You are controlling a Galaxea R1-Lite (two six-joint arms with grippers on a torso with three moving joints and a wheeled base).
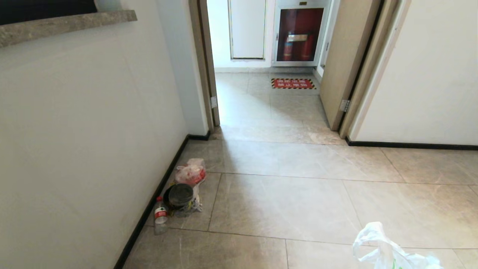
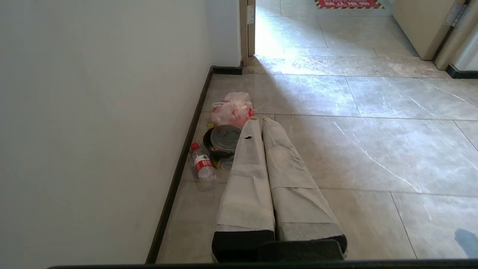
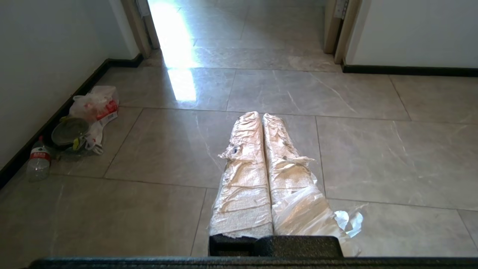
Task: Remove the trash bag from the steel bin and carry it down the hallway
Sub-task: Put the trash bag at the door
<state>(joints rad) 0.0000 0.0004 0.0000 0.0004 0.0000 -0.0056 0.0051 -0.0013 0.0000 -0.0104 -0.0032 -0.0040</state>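
The trash bag (image 1: 384, 246), thin crinkly white plastic with a bit of green print, pokes up at the bottom right of the head view. In the right wrist view its film (image 3: 317, 209) drapes over one finger of my right gripper (image 3: 260, 114), whose taped fingers are pressed together above the floor. My left gripper (image 2: 257, 118) is also shut, with nothing between its fingers, and it points toward the litter by the wall. The hallway floor (image 1: 283, 201) of pale stone-look tiles stretches ahead. The steel bin is out of view.
Against the left wall lie a clear bag with red print (image 1: 191, 172), a round black lidded container (image 1: 180, 195) and a plastic bottle (image 1: 160, 216). Ahead is a doorway (image 1: 261, 104) with an open tan door (image 1: 343, 63). Beyond it are a red floor sign (image 1: 293, 83) and an extinguisher cabinet (image 1: 298, 34).
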